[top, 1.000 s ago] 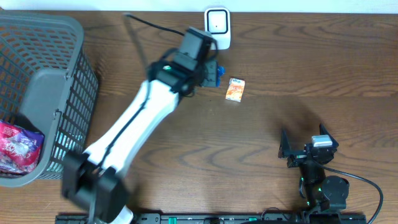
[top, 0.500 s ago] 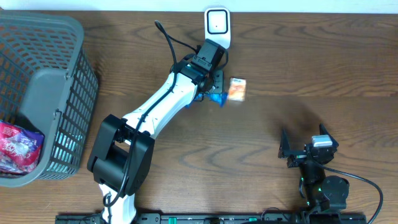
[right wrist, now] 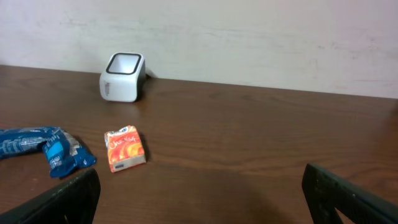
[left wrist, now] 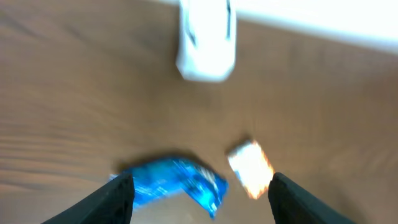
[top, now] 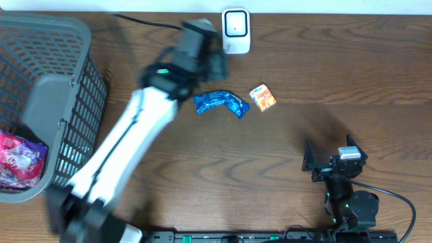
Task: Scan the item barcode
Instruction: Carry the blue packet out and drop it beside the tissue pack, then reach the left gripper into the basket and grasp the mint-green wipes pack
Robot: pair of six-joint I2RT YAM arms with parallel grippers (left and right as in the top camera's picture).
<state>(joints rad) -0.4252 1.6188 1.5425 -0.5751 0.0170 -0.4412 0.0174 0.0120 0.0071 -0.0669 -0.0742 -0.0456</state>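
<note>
The item, a crinkled blue packet (top: 221,103), lies flat on the wooden table, in the left wrist view (left wrist: 177,186) low between my fingers. My left gripper (left wrist: 202,182) hovers above it, open, with nothing held. The white scanner (top: 236,30) stands at the table's back edge, also in the left wrist view (left wrist: 206,43) and the right wrist view (right wrist: 123,76). The left arm (top: 152,101) is motion-blurred. My right gripper (top: 329,150) rests open at the front right, far from the blue packet (right wrist: 43,149).
A small orange carton (top: 262,97) lies just right of the blue packet. A grey mesh basket (top: 67,30) fills the left side, with a pink packet (top: 19,158) inside. The left arm stretches diagonally across the table's left half.
My left gripper opened and let go of the blue packet, which now lies on the table. The arm swung up and left. The orange carton turned slightly.
</note>
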